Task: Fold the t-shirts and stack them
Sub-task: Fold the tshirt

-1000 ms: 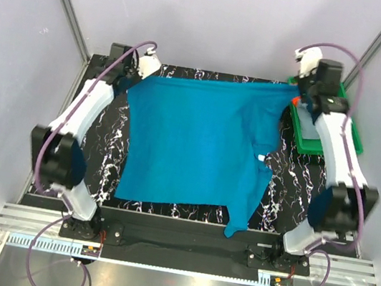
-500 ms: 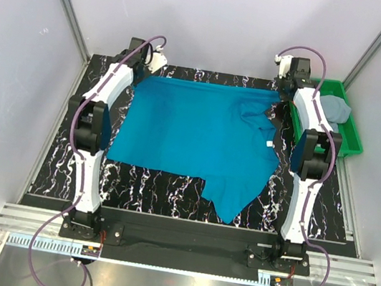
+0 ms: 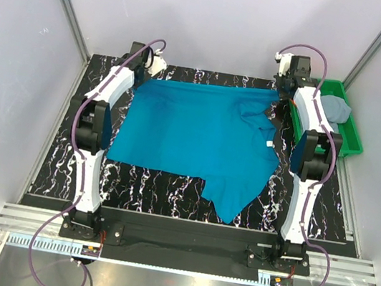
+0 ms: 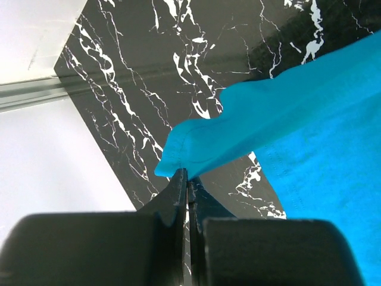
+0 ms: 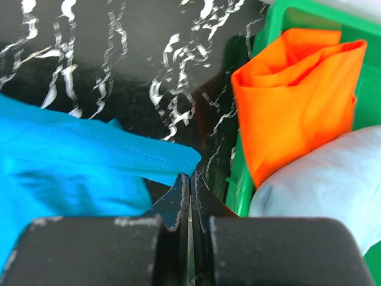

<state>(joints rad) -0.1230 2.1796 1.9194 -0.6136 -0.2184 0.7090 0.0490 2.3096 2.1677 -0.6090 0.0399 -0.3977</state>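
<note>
Both arms now reach out to the far edge; a second ago they were bent back and held the cloth higher off the surface. Since half a second ago, almost no change.

Teal shirt: far edge still held up off the table, the rest lying on it, spread wide between the two arms, where before it hung tilted toward the near side. One flap points at the near edge, right of centre. Wrinkles bunch at the far right part. Small white label shows near its right edge.

Left gripper: jaws pinched tight on the shirt's far left corner, cloth running out from the tips.
Right gripper: jaws likewise closed, nipping the far right corner, just beside the tray.

Tray: green, at the far right corner of the table, still partly covered by the right arm. Orange shirt inside it, bunched against the wall nearest the gripper. Grey shirt lies touching the orange one, also inside.

Surface: black marble pattern with white veins, bare along the near strip and left side.

Room: pale walls on three sides, slanted metal posts at the far corners, a shiny metal sheet below the arm bases.
</note>
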